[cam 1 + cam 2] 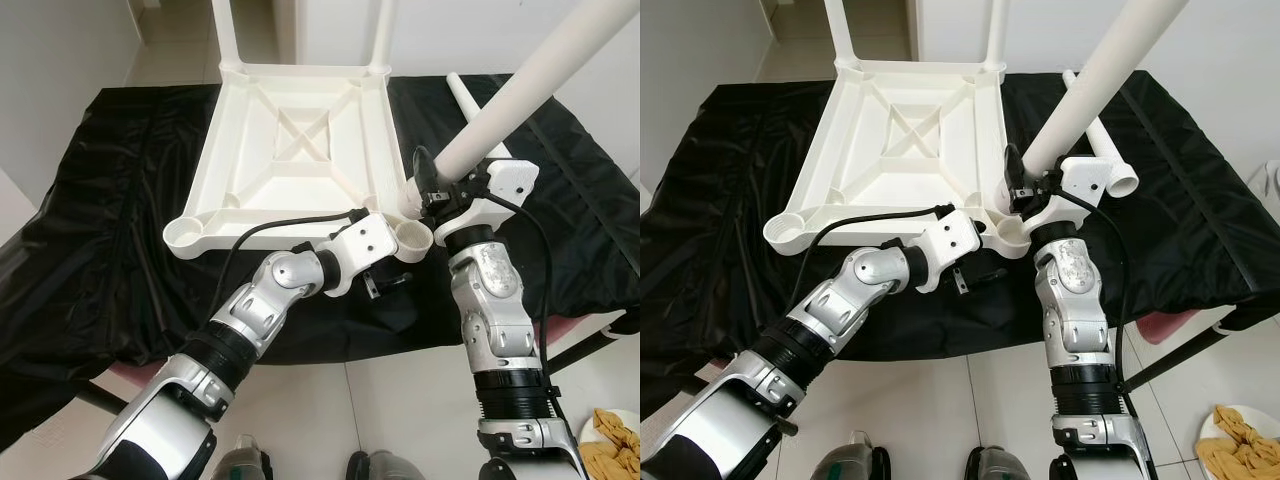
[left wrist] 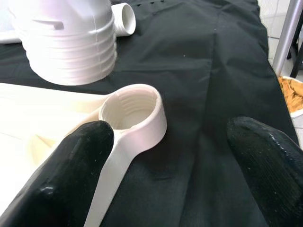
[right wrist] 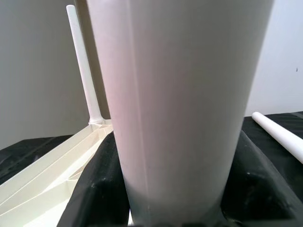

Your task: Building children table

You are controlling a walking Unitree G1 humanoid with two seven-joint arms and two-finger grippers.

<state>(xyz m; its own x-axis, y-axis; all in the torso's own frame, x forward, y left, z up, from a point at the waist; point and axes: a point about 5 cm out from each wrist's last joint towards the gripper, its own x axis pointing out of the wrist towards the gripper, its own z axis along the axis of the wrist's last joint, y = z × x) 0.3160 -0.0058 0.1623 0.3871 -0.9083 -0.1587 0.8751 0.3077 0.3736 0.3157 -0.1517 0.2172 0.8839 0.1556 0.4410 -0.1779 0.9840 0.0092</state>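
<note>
The white table top (image 1: 290,150) lies upside down on the black-covered worktop (image 1: 100,250), two legs already standing at its far corners. The right hand (image 1: 432,190) is clamped around a white leg (image 1: 520,95) near its threaded end, holding it tilted just above the near corner socket (image 1: 412,240) at about 3 o'clock of the table top. The left hand (image 2: 170,156) sits just beside that socket with its fingers (image 2: 80,156) spread wide and nothing gripped; one fingertip rests against the rib leading to the socket. A spare leg (image 1: 1102,145) lies on the cloth at 2 o'clock.

The main risk, as I judge it, is cross-threading: the leg leans well off the socket's axis, so turning it in at this angle could jam or chew the plastic threads. The table top is also loose on slippery cloth and could slide or tip under downward pressure, unless the left hand braces it. The long leg could also swing into the standing legs.

No brand, label or writing can be read on any part.
</note>
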